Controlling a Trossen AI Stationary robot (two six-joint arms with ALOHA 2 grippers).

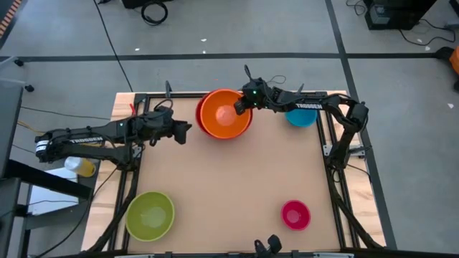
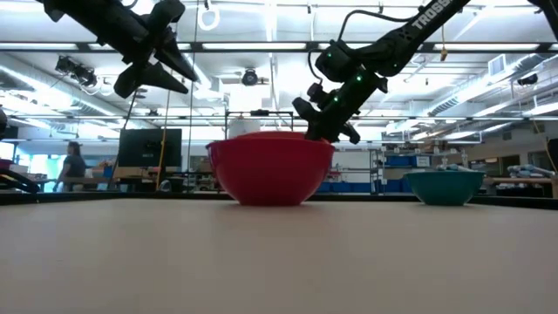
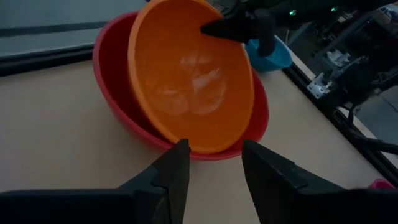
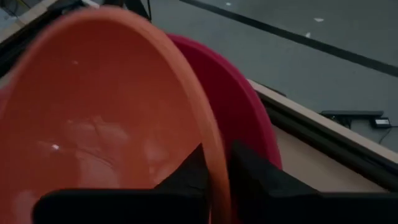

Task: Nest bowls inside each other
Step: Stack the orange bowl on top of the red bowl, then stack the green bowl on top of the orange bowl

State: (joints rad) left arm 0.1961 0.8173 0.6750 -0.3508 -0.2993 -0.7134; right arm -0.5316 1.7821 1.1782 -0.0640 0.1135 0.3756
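The orange bowl point(image 1: 224, 113) lies inside the red bowl point(image 2: 270, 170) at the far middle of the table, tilted in it. My right gripper point(image 4: 216, 155) is shut on the orange bowl's right rim. To the left of both bowls, my left gripper point(image 3: 214, 146) hangs open above the table and touches nothing. The blue bowl point(image 1: 301, 117) stands at the far right under my right arm. At the near left is the yellow-green bowl point(image 1: 150, 214), and at the near right the magenta bowl point(image 1: 295, 213). My right gripper has the orange bowl's rim point(image 4: 210, 140) between its two fingers, one finger point(image 4: 186, 180) inside the bowl and the other outside, between the orange wall and the red one. The fingers slant down from the table's right side. The bowl rests in the red bowl.
A raised frame runs along the table's edges point(image 1: 326, 143). A yellowish object point(image 1: 82, 167) lies off the table beside the left arm. Bare tabletop point(image 1: 229, 186) stretches across the middle, between the far bowls and the near ones.
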